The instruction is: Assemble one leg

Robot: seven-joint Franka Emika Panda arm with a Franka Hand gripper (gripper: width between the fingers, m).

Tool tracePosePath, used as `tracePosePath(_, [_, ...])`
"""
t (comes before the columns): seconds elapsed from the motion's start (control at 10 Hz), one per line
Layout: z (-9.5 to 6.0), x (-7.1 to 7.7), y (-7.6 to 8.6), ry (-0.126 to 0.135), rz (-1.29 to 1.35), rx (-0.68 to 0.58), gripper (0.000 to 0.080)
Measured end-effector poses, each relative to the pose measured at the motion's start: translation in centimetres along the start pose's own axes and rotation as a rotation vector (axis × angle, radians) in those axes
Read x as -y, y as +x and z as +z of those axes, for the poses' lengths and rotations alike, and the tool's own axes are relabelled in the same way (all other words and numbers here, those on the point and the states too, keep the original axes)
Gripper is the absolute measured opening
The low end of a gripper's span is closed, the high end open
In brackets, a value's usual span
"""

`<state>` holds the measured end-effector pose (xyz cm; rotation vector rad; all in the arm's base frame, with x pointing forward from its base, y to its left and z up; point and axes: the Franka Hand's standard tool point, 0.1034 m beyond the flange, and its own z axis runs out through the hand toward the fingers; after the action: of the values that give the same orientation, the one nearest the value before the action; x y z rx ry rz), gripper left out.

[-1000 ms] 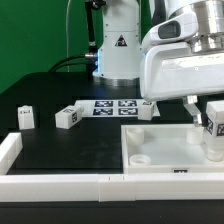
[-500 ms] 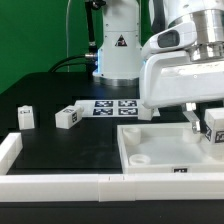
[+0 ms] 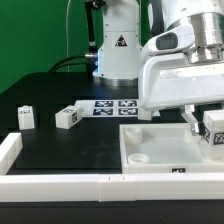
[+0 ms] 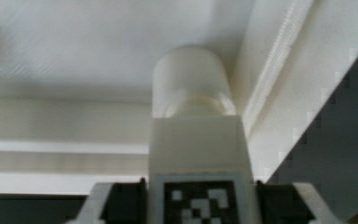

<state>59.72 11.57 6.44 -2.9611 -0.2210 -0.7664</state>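
My gripper is shut on a leg, a white stubby post with a black-and-white tag on its side. It holds the leg upright over the far right part of the large white square panel, near that panel's right rim. In the wrist view the leg points down at the panel beside its raised rim. The gripper has its fingers pressed against both sides of the tagged end. Whether the leg's lower end touches the panel is hidden.
Two more legs lie on the black table at the exterior view's left. The marker board lies behind them. A round socket shows in the panel's near left corner. A white wall runs along the front.
The gripper has shifted with the leg in it, and the leg's lower end now shows lower over the panel than one second ago. Little visible has changed in the last half second.
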Motion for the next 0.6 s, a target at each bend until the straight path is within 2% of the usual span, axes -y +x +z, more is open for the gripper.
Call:
tracePosePath(0.1, [0.0,0.0,0.0,0.0,0.0,0.0,0.0472])
tracePosePath(0.2, [0.0,0.0,0.0,0.0,0.0,0.0,0.0587])
tracePosePath(0.3, [0.0,0.0,0.0,0.0,0.0,0.0,0.0587])
tracePosePath(0.4, [0.0,0.0,0.0,0.0,0.0,0.0,0.0638])
tracePosePath(0.6, [0.0,0.0,0.0,0.0,0.0,0.0,0.0647])
